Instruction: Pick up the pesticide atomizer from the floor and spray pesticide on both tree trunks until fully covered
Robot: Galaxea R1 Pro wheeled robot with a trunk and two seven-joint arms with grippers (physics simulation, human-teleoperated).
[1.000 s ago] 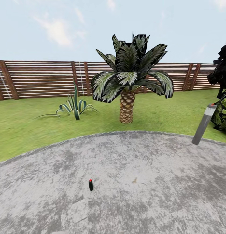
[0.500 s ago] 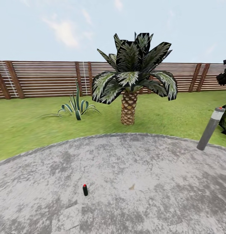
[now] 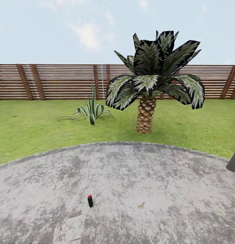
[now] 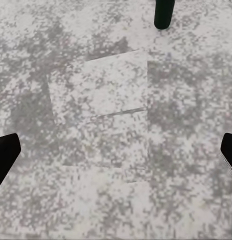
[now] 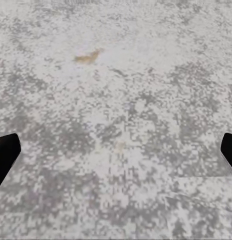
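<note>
The pesticide atomizer [image 3: 90, 201] is standing upright on the grey paved circle [image 3: 158, 189], low and a little left of centre in the head view, alone on the stone with grass well beyond it. From here it is reading as a small dark cylinder with a red spot on top; any paler body is too small to make out. The left wrist camera is catching its dark rounded base [image 4: 164, 13] at the frame's edge, beyond the left gripper [image 4: 116, 152], whose black fingertips are sitting at opposite borders of the picture, so that claw is spread wide with nothing between. The right gripper [image 5: 116, 152] is showing the same wide, empty spread over bare mottled paving, near a small tan fleck [image 5: 88, 56] that looks like a dry leaf. My read on handling: a bottle this size should be light and rigid, likely smooth plastic and a bit slippery, narrow at the base and so easy to knock over with a careless finger. The sensible hold looks like the middle of the body, fingers squeezing across the cylinder and staying below the red-tipped head so the nozzle is left free. The ground is looking rough and speckled, with a few flat slab seams. Behind, a short palm [image 3: 146, 115] with a woven tan trunk, a spiky striped plant [image 3: 91, 112] and the brown slatted fence [image 3: 63, 81] are framing the lawn [image 3: 29, 128].
</note>
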